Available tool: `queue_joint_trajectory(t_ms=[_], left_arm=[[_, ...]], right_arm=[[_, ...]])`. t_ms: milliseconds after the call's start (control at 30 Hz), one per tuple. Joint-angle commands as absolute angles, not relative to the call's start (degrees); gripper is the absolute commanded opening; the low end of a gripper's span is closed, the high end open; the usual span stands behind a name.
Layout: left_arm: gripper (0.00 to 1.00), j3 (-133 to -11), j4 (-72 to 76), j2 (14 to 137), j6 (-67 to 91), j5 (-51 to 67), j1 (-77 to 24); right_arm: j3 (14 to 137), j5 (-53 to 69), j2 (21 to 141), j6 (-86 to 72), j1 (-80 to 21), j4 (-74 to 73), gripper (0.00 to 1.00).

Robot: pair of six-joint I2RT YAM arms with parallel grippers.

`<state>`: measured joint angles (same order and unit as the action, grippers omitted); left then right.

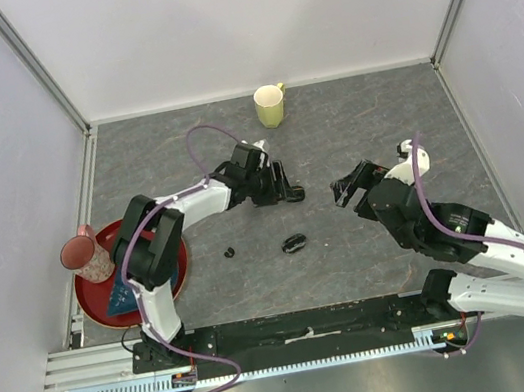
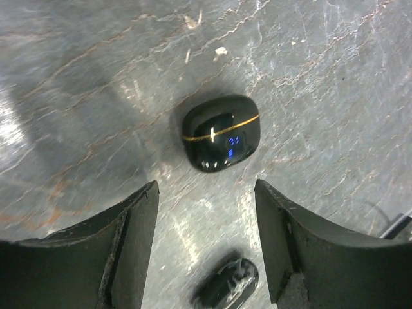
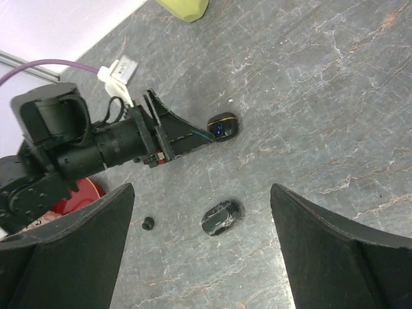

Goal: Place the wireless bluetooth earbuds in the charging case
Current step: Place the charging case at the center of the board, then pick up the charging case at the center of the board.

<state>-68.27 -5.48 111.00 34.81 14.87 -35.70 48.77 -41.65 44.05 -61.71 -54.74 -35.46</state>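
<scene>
A closed black charging case (image 2: 221, 132) with a gold line and blue lights lies on the grey table just beyond my left gripper (image 2: 206, 187), which is open and empty. The right wrist view shows this case (image 3: 223, 125) at the left gripper's tips (image 1: 287, 192). A second black pebble-like case (image 1: 295, 242) lies nearer the front, also in the right wrist view (image 3: 222, 217) and low between the left fingers (image 2: 226, 283). One tiny black earbud (image 1: 229, 252) lies left of it, also in the right wrist view (image 3: 149, 223). The other earbuds are out of view. My right gripper (image 1: 347, 186) is open, empty and above the table (image 3: 201, 193).
A yellow-green cup (image 1: 270, 105) stands at the back centre. A red plate (image 1: 176, 272) at the front left holds a pink glass (image 1: 82, 253) and a blue item (image 1: 120, 297). White walls close the table at the back and sides.
</scene>
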Motion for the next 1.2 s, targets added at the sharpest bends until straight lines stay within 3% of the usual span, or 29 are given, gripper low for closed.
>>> queue_joint_trajectory(t_ms=[0, 267, 533, 833, 867, 900, 1167], left_arm=[[0.68, -67.6, -9.2, 102.5, 29.7, 8.5, -35.5], [0.68, -63.4, -10.7, 88.7, 25.3, 2.6, -35.5], [0.68, -51.6, -6.7, 69.3, 23.8, -3.2, -35.5], [0.69, -36.6, -3.5, 48.3, 24.7, -9.7, -35.4], [0.70, -34.0, -3.2, 44.3, 24.8, -10.4, -35.4], [0.83, -32.8, -3.1, 42.6, 24.9, -10.8, -35.4], [0.88, -21.3, -1.8, 24.1, 26.5, -16.4, -35.4]], right_arm=[[49.3, -40.8, 44.7, -61.4, -54.5, -35.7, 0.94], [49.6, -38.4, 47.4, -61.2, -54.5, -35.4, 0.94], [50.0, -34.3, 52.3, -57.8, -54.4, -32.8, 0.94], [56.3, -19.1, 68.8, -44.5, -52.6, -31.7, 0.95], [56.9, -17.9, 70.4, -44.4, -52.4, -32.3, 0.95], [57.7, -15.1, 71.9, -45.8, -52.1, -32.4, 0.95], [58.8, -4.1, 83.7, -59.4, -51.1, -28.0, 0.95]])
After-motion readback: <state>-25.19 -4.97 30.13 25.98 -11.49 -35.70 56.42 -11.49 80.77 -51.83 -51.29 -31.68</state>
